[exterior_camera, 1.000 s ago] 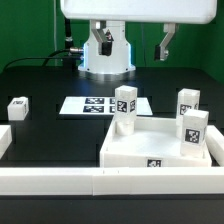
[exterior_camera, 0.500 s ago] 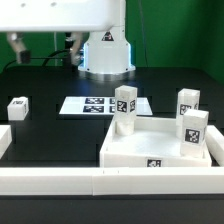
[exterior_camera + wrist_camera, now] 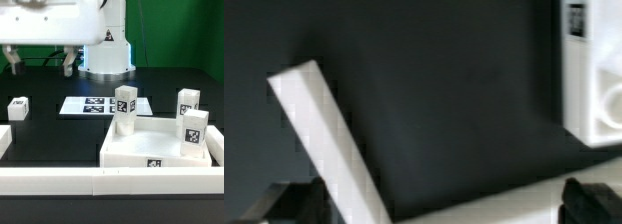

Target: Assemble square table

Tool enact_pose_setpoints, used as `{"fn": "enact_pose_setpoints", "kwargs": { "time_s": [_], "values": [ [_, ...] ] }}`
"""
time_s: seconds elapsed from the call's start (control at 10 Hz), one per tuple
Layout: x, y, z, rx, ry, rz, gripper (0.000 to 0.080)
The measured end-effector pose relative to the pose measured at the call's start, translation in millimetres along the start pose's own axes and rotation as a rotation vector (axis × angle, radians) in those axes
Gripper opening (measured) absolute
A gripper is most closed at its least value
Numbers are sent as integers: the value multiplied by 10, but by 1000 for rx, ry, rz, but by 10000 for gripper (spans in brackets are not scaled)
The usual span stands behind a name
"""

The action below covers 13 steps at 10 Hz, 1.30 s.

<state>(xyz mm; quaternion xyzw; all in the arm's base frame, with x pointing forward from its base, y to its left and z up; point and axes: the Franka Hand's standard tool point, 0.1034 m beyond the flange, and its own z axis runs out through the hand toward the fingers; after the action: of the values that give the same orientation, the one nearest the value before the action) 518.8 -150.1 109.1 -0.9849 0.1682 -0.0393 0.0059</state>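
Note:
The square table's white slab [image 3: 140, 148] lies underside up at the front of the exterior view's right. Three white tagged legs stand upright in it: one at its far-left corner [image 3: 125, 108], two on its right side [image 3: 188, 104] [image 3: 193, 132]. A loose leg [image 3: 18, 108] lies alone on the black table at the exterior view's left. My gripper [image 3: 41, 62] hangs open and empty high above the front left, in front of that loose leg. In the wrist view my gripper [image 3: 438, 205] shows only two dark fingertips [image 3: 295, 205], with nothing between them.
The marker board [image 3: 95, 104] lies flat mid-table. Long white border rails run along the front [image 3: 90, 181] and the left [image 3: 4, 140]. The wrist view shows a white rail [image 3: 322, 130] and a white tagged piece [image 3: 594, 90] cut off at the picture's edge. The robot base [image 3: 108, 60] stands behind.
My gripper has swung from the exterior view's right across the front to the left, then come down a little. Its jaws stay open. The table parts have not moved.

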Motion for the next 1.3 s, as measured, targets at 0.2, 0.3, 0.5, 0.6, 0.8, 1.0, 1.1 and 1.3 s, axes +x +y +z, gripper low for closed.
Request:
{"fn": "enact_pose_setpoints", "kwargs": {
  "time_s": [0.2,0.3,0.5,0.6,0.8,1.0,1.1,1.3],
  "values": [
    [-371,221,287,-29,-14,31,649],
    [-346,200,277,-27,-15,27,649],
    [-372,192,288,-21,-35,28,649],
    [-380,188,292,-19,-41,28,649],
    [-504,247,346,-4,-112,37,649],
    [-646,411,410,2,-237,-94,649],
    [-655,548,429,18,-328,-143,649],
    [-607,633,452,33,-434,-119,649]
  ]
}}
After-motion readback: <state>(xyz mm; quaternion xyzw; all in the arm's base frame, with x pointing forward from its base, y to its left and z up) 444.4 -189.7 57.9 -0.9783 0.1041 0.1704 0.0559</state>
